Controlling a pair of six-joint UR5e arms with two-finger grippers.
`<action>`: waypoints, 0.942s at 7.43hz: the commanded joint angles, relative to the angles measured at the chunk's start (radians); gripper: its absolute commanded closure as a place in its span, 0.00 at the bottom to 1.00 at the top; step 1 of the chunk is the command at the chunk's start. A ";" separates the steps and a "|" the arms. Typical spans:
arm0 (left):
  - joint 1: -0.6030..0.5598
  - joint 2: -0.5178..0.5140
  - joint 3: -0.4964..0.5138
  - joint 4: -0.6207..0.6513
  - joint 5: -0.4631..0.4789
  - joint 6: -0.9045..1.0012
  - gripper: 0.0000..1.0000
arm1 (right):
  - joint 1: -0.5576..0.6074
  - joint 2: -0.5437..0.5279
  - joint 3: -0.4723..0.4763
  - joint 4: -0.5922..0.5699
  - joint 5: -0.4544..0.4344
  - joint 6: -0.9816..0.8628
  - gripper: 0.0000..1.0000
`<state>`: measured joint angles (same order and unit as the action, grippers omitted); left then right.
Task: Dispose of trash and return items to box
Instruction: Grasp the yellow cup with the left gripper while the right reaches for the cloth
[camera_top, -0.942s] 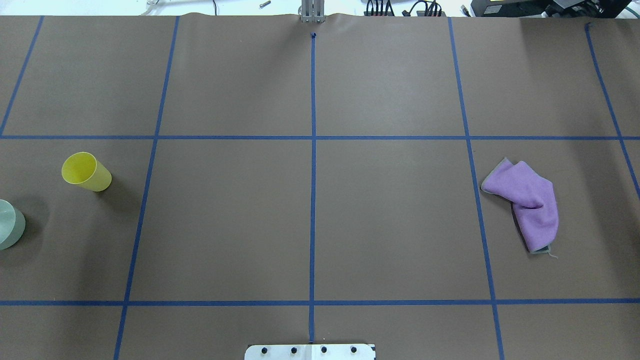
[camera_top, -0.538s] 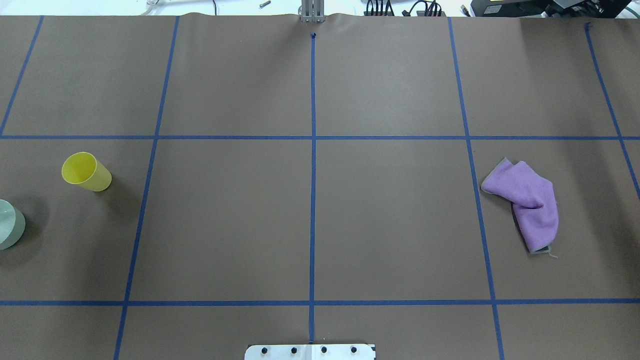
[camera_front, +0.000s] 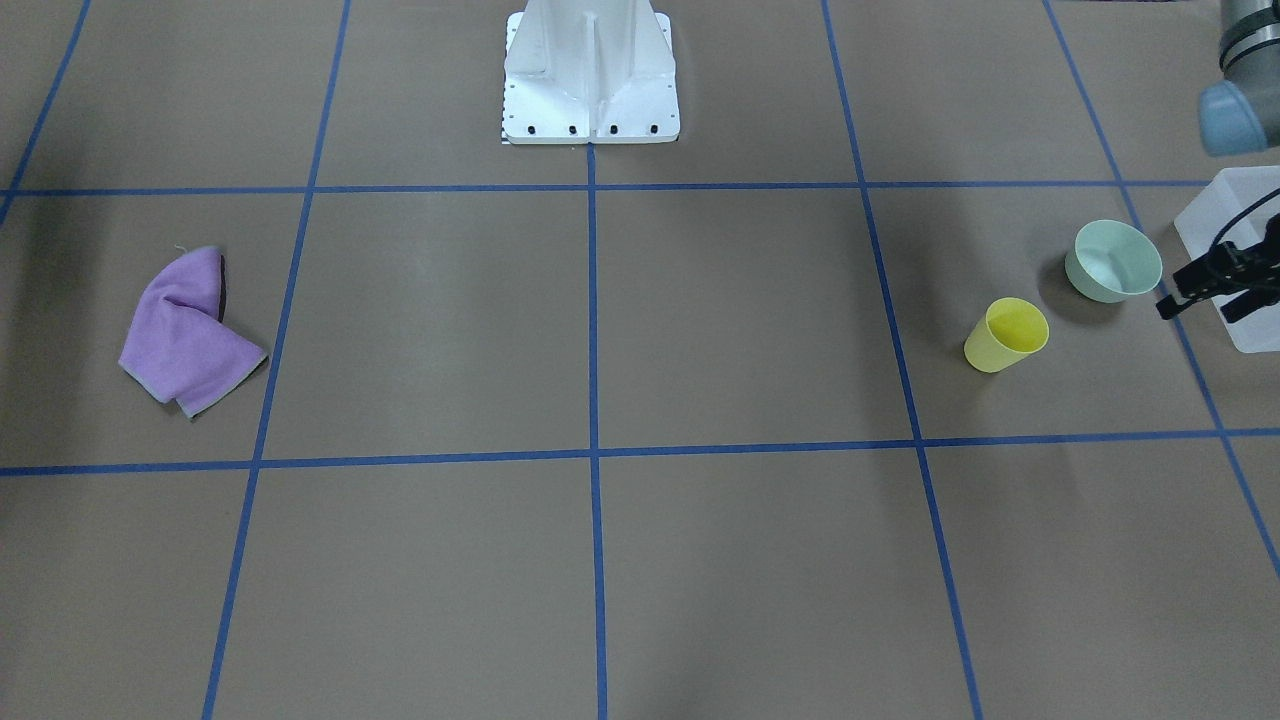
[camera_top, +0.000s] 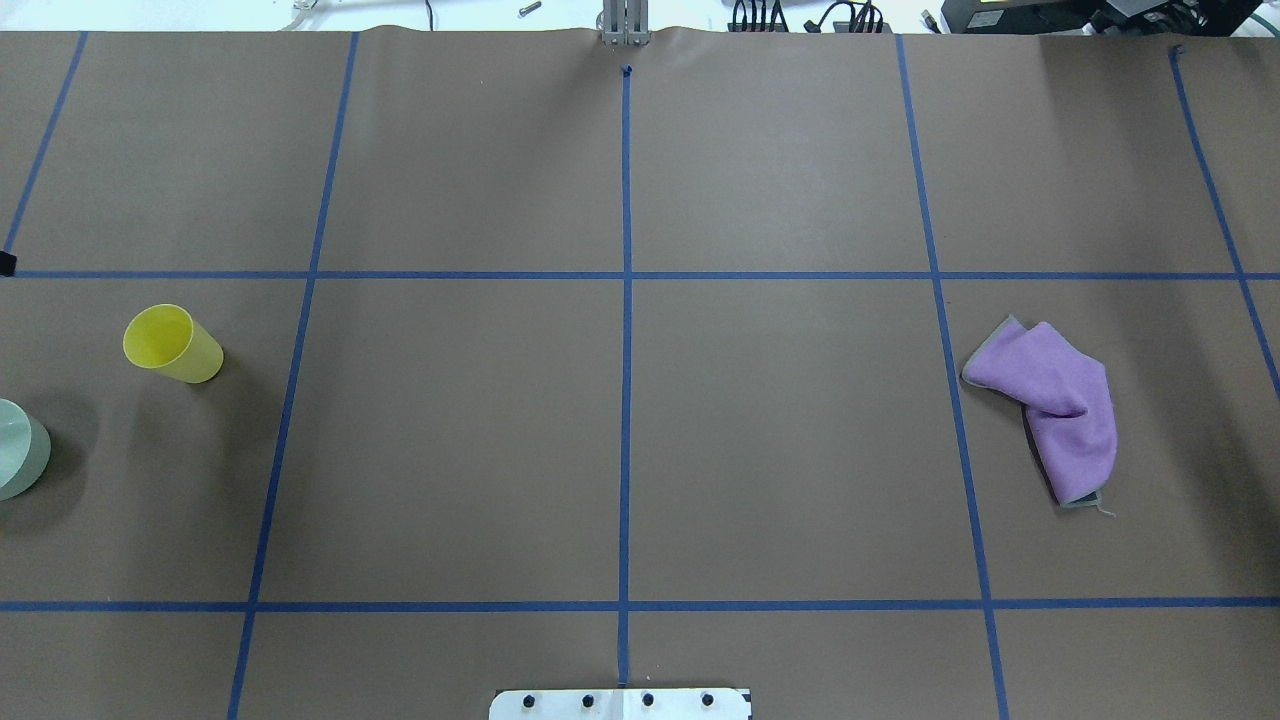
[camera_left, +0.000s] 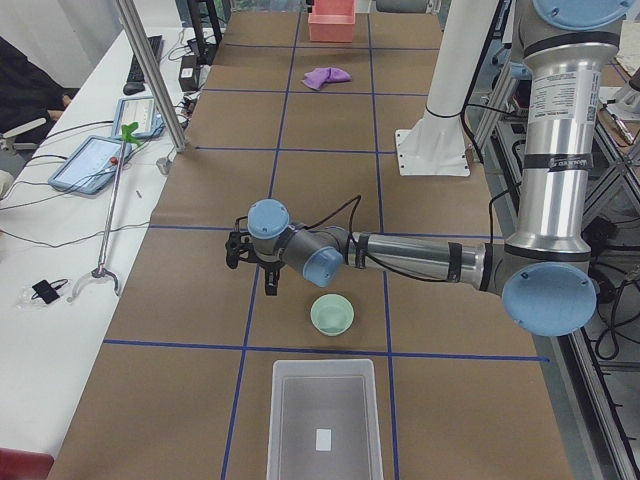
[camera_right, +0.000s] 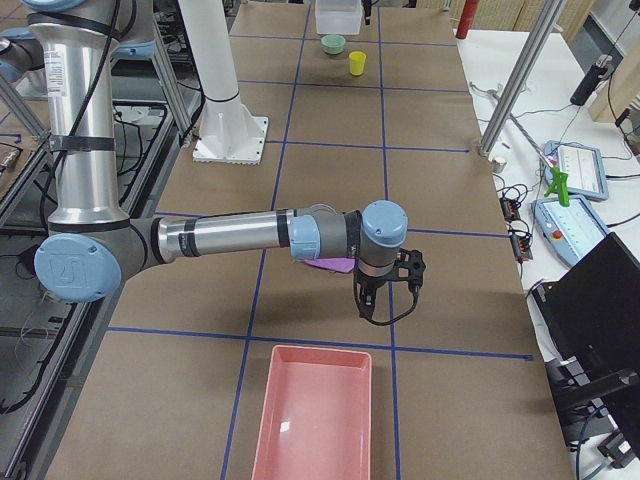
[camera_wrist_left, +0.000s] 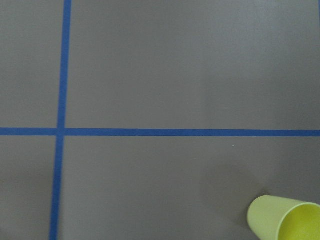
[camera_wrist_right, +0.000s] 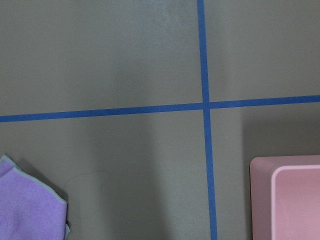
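The yellow cup (camera_front: 1007, 335) stands upright on the brown table; it also shows in the overhead view (camera_top: 172, 343) and at the lower right of the left wrist view (camera_wrist_left: 285, 220). The mint-green bowl (camera_front: 1112, 262) stands near it, next to the frosted-white box (camera_front: 1235, 215), which shows partly in the left side view (camera_left: 325, 420). My left gripper (camera_front: 1200, 300) hovers open and empty close to the bowl and cup. My right gripper (camera_right: 380, 305) hangs by the purple cloth (camera_top: 1055, 405); it is open.
A pink tray (camera_right: 312, 415) lies at the table's end near the right gripper, its corner in the right wrist view (camera_wrist_right: 287, 200). The white robot base (camera_front: 590, 70) stands at the table's middle edge. Blue tape lines grid the brown table.
A black tip of the left gripper has come into the overhead view at its left edge. Cup, bowl and cloth have not moved.
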<state>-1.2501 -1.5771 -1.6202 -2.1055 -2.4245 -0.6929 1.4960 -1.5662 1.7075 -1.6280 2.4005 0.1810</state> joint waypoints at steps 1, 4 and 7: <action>0.159 -0.007 0.005 -0.138 0.089 -0.228 0.01 | -0.028 0.000 0.003 0.000 0.009 0.023 0.00; 0.227 -0.034 0.020 -0.140 0.122 -0.281 0.02 | -0.048 0.000 0.003 0.000 0.019 0.023 0.00; 0.273 -0.035 0.043 -0.139 0.130 -0.275 0.91 | -0.078 0.003 0.007 0.000 0.023 0.023 0.00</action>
<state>-0.9995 -1.6109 -1.5872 -2.2447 -2.3004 -0.9700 1.4347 -1.5644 1.7123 -1.6276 2.4222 0.2040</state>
